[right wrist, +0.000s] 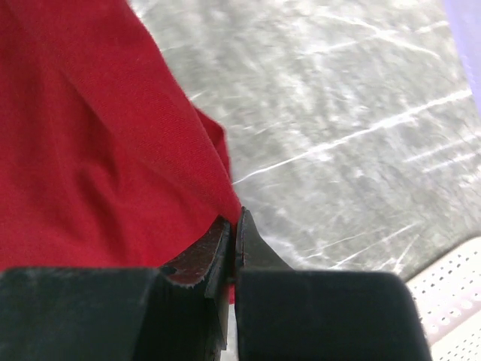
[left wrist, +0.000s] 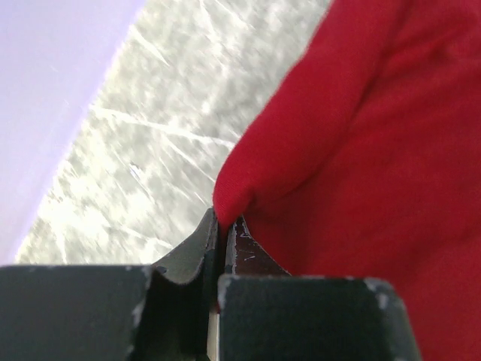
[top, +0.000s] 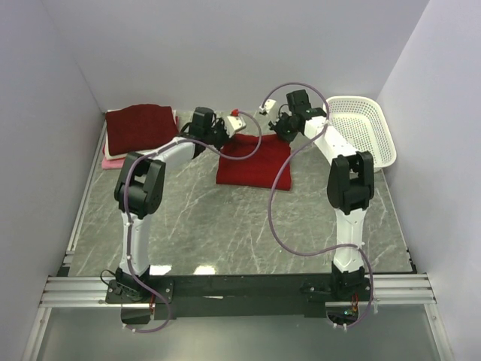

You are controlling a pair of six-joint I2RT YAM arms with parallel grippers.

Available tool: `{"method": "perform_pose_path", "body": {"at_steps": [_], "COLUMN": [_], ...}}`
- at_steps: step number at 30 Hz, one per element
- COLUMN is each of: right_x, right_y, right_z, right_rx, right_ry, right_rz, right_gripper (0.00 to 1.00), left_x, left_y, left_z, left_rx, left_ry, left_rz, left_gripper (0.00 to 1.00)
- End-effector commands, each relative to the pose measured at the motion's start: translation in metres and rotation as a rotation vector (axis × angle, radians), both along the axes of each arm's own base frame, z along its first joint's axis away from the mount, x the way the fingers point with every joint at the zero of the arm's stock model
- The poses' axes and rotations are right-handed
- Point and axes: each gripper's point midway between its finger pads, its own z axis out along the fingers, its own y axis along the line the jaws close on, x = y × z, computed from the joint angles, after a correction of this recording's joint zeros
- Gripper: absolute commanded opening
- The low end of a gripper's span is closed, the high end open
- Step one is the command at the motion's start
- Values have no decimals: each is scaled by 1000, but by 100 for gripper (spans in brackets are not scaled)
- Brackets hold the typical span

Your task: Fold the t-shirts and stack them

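Observation:
The bright red t-shirt lies partly folded at the table's far middle. My left gripper is shut on its far left edge, and the red cloth bunches at the closed fingertips. My right gripper is shut on its far right edge, with the red cloth pinched between its tips. A folded dark maroon t-shirt lies on top of a pink one and a white one at the far left.
A white perforated basket stands at the far right, its rim also showing in the right wrist view. White walls close in the back and both sides. Grey marble tabletop spreads toward the arm bases.

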Motion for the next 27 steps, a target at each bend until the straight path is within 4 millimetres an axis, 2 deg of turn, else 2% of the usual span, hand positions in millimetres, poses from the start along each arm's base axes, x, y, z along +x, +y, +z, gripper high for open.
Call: {"method": "perform_pose_path", "body": {"at_steps": [1,6,7,8,9,10,11,12,13,14,15,16,17,19,20,21,22,23,24,25,26,27], "right_x": [31,39,39,41,47,51,55,65,71,77,81,81,79,67,57,47,36,16,2,-16,-42,-60], "right_y": [-4,-4,-5,-8,-8,-9,-13,-14,-18,-22,-23,-22,-20,-16,-16,-10,-4,-2,2,16,18,24], "right_z": [22,12,9,8,9,11,14,22,28,33,40,44,47,57,50,65,66,52,64,65,49,59], "right_rx": [19,14,15,7,11,20,16,32,53,51,60,79,92,139,145,185,219,225,258,325,334,377], "right_ry": [-94,-88,-82,-88,-108,-119,-141,-196,-222,-254,-273,-269,-267,-254,-217,-215,-179,-97,-78,-11,87,119], "right_rz": [-84,-111,-123,-142,-164,-192,-223,-253,-316,-349,-365,-383,-386,-387,-378,-353,-336,-313,-289,-232,-205,-151], "right_gripper": [0,0,1,8,19,46,52,58,67,68,69,69,70,70,70,70,70,70,70,70,70,70], "left_x": [32,47,49,52,61,64,69,76,79,80,77,79,77,73,70,65,60,51,40,32,17,4], "left_y": [-12,-14,-14,-12,-7,-4,2,7,19,24,29,40,42,51,54,58,59,58,57,57,55,49], "left_z": [25,11,9,8,10,9,13,24,26,32,39,43,45,62,65,84,89,89,99,100,87,94], "left_rx": [-59,-53,-58,-62,-50,-68,-75,-96,-115,-134,-177,-180,-180,-190,-194,-231,-247,-262,-337,-371,-392,-486], "left_ry": [-74,-41,-25,-12,-10,26,32,26,51,51,71,60,69,56,59,47,57,102,166,216,320,412], "left_rz": [29,61,84,106,161,216,274,335,440,484,543,617,634,677,694,712,715,704,726,726,702,697], "left_gripper": [0,3,13,18,19,19,19,19,18,21,33,88,99,99,99,99,99,100,99,99,100,100]}}
